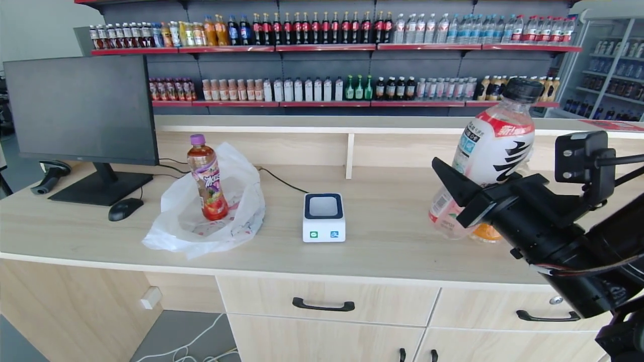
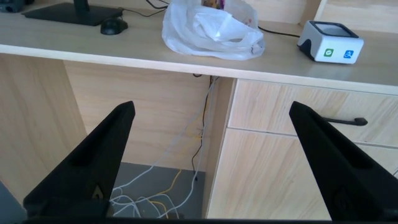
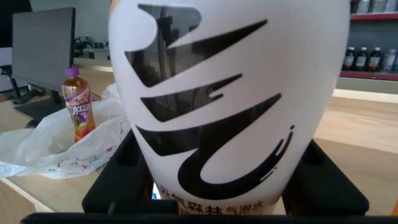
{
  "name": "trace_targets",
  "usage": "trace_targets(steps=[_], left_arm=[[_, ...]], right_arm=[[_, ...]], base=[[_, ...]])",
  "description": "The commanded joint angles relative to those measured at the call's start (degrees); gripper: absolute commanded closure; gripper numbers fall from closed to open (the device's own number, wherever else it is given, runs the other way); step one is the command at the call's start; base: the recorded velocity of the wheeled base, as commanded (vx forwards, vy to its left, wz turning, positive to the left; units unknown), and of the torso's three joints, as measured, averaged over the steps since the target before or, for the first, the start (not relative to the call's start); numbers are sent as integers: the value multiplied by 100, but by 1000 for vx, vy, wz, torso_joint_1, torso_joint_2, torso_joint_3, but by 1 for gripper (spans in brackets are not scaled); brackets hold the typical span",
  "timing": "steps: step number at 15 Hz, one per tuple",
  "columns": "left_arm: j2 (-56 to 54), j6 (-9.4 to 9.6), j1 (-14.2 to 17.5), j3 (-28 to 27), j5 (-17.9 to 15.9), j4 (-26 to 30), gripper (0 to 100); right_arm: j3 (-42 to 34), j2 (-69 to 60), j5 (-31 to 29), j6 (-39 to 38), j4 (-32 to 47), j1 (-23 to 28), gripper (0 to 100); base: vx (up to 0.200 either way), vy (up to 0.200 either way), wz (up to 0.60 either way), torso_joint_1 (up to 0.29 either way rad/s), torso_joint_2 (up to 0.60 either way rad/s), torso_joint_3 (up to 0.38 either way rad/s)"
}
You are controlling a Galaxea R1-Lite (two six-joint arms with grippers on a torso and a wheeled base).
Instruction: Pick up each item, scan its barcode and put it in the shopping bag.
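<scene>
The left claw (image 2: 211,109) hung spread and empty, low in front of the cabinet, with the light wooden table (image 1: 392,221) above and beyond it. Far to the right claw's (image 1: 490,183) left stood a dark flat monitor (image 1: 83,108) with a black mouse (image 1: 125,208) beside its foot. Nearer that claw, though well apart from it, lay the crumpled white plastic shopping bag (image 1: 246,196), open, with a purple-capped bottle of amber tea (image 1: 207,178) standing upright in it. Between the bag and the right claw sat the small white box scanner with a dark blue rim (image 1: 324,217), window up.

The right claw pinched a clear plastic bottle with a white label, bold black strokes and a black cap (image 1: 495,146) about its lower middle, one finger on each side. The bottle leaned, cap up and away from the scanner. I could not tell whether its base touched the table. Just behind the base sat an orange item (image 1: 485,234), too hidden to name.

The bottle looked fairly heavy if full, its thin wall springy and its glossy label slippery, so a firm hold across the widest part seemed soundest. A printed patch near the base may be the barcode, and would need turning down towards the scanner window.
</scene>
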State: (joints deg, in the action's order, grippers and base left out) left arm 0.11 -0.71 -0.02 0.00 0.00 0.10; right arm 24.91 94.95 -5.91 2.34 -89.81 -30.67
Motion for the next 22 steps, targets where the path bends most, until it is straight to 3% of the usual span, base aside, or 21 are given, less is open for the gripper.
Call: trace_targets(steps=[1,12,16,20,22], left_arm=[[-2,-17,2,0,0,-10,0],[-2,-44,2,0,9,-19,0],[-2,-26,-6,0,9,-19,0],[-2,-8,-6,0,9,-10,0],[-2,-17,2,0,9,-10,0]], right_arm=[[32,6,11,3,-19,-9,100],[-364,-152,11,-129,-19,-53,100],[-56,85,20,-41,-19,-211,100],[-47,67,20,-32,-19,-211,100],[-21,120,20,-14,-19,-202,100]], base=[[0,200,0,17,17,2],[0,200,0,0,2,4],[0,200,0,1,1,4],[0,0,0,0,0,0],[200,0,0,5,2,2]])
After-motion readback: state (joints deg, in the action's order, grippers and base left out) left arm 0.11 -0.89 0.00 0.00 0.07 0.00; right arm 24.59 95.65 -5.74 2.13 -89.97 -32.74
